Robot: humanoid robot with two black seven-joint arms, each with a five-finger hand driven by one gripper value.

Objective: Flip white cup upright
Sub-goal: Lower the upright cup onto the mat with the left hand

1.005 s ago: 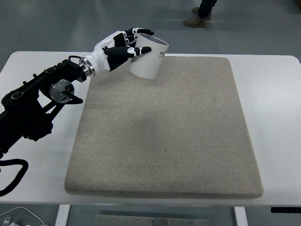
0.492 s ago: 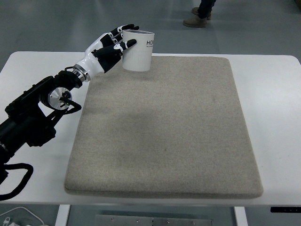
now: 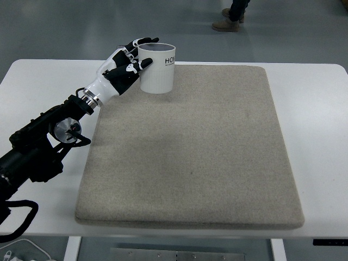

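The white cup is held upright, mouth up, above the far left corner of the beige mat. It carries dark lettering near its rim. My left hand reaches in from the left and wraps the cup's left side, with the thumb in front and the fingertips at the far rim. The hand looks shut on the cup. The black left arm stretches across the table's left part. No right arm shows.
The mat lies on a white table. A person's boots stand on the grey floor beyond the far edge. A cable hangs below the table's near left corner.
The cup went from tilted, mouth toward the upper right, to upright. Hand and cup shifted left above the mat's far left corner; the arm swung leftward.
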